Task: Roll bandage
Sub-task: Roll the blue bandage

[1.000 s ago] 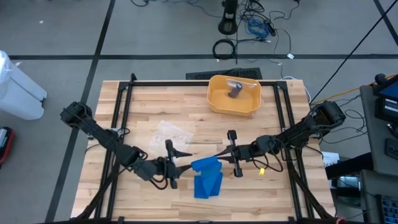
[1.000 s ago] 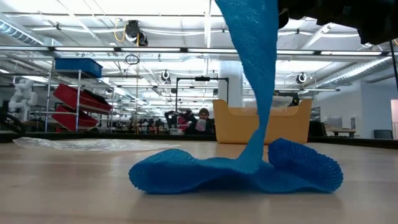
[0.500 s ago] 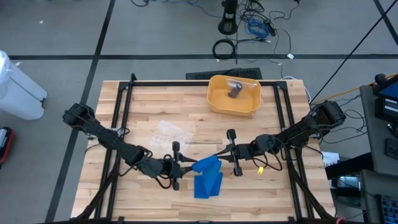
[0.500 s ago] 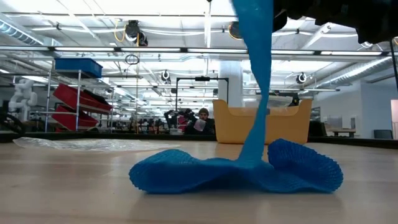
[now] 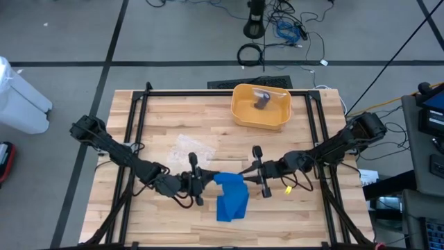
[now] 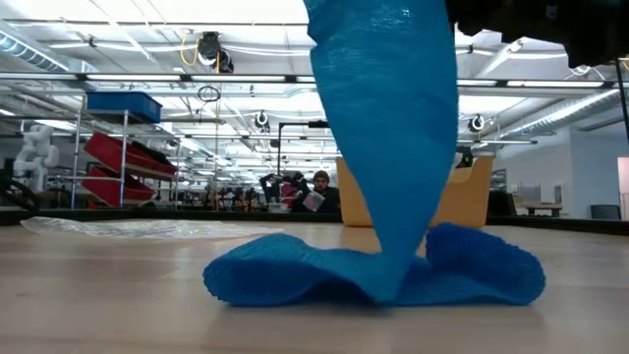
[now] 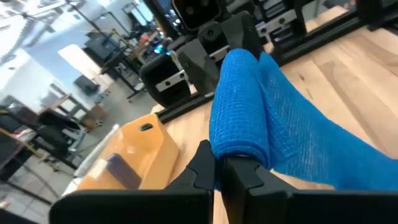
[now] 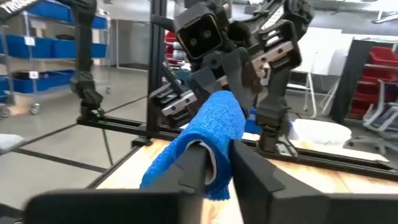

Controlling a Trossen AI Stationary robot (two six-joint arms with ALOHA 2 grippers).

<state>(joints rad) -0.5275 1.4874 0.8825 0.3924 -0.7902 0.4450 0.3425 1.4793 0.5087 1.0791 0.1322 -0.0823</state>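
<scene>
Left gripper (image 5: 208,179) now advanced and clamped on blue bandage (image 5: 232,196); right gripper (image 5: 244,174) loosely pinching same roll. Soft, light, floppy; grip rolled end.

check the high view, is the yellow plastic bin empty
No, the high view shows a small grey object lying inside the yellow plastic bin at the far side of the wooden table.
</scene>
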